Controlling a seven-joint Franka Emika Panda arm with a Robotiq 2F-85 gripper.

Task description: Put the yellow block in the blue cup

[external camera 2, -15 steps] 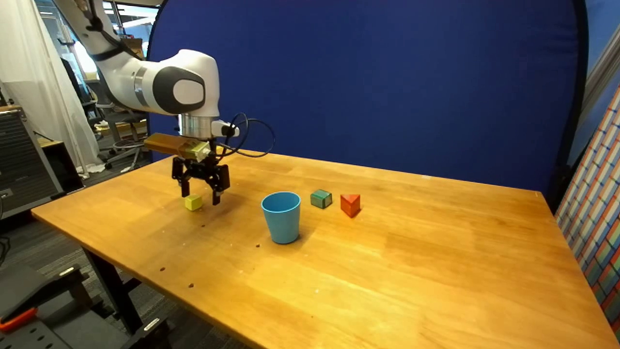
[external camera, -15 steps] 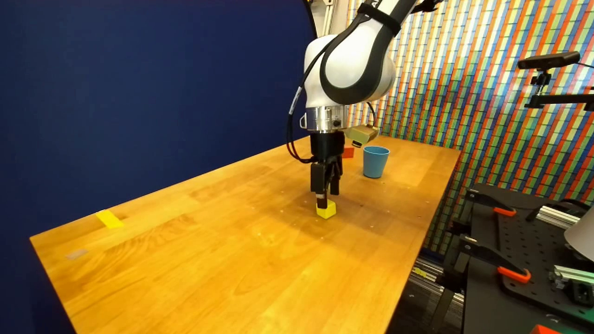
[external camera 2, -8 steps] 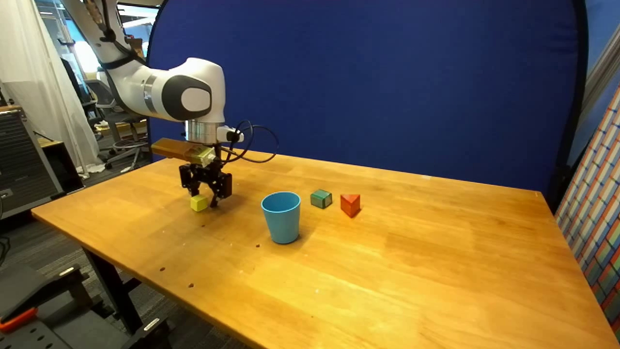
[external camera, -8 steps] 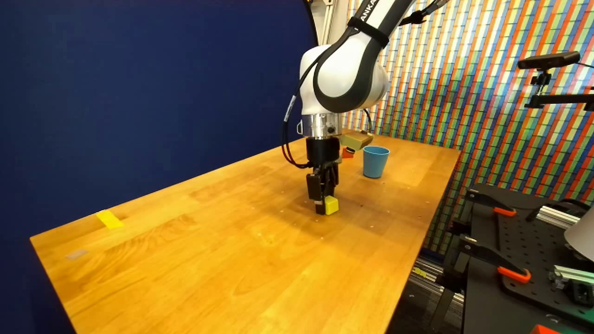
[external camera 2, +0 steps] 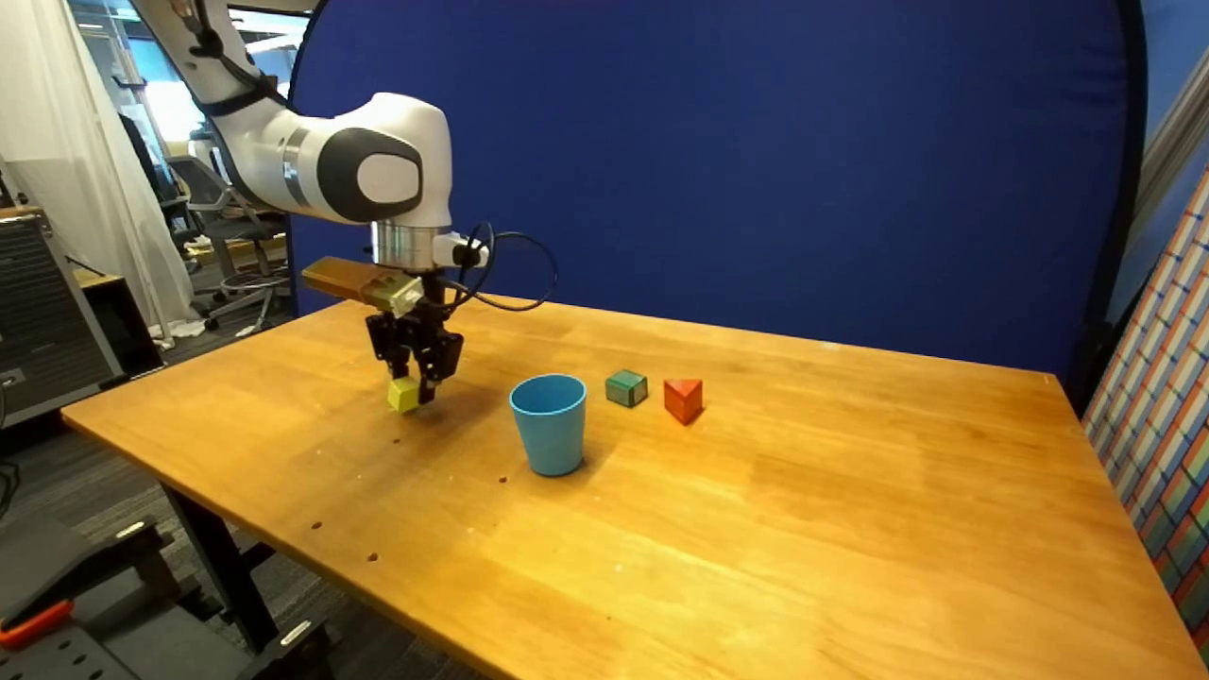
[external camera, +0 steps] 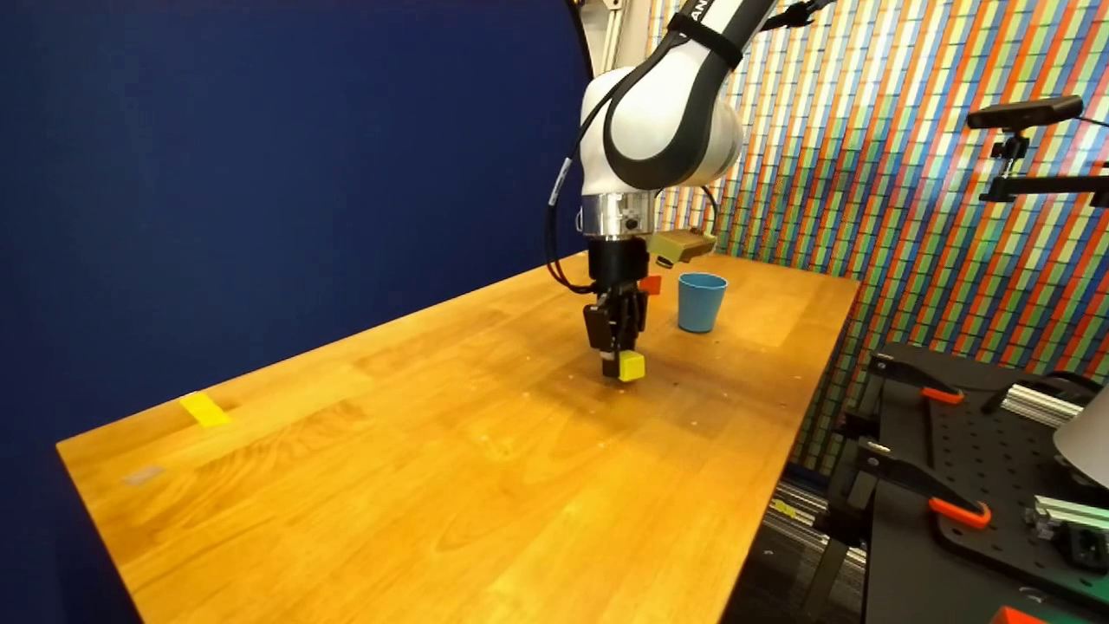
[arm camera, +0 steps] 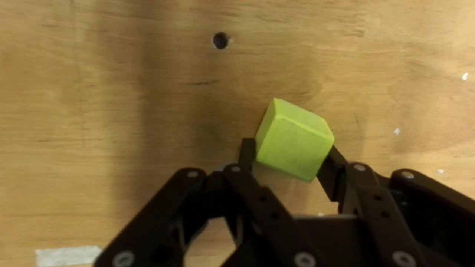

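The black two-finger gripper pinches the small bright yellow cube block, with one finger on each side. In the wrist view the block looks turned at a slant between the fingers. It is low down by the brown wooden table, and I cannot tell if it touches the wood. The round light-blue cup stands upright on the table, apart from the block. A small green block sits near the cup, and a red block with a three-cornered top is just beside the green one
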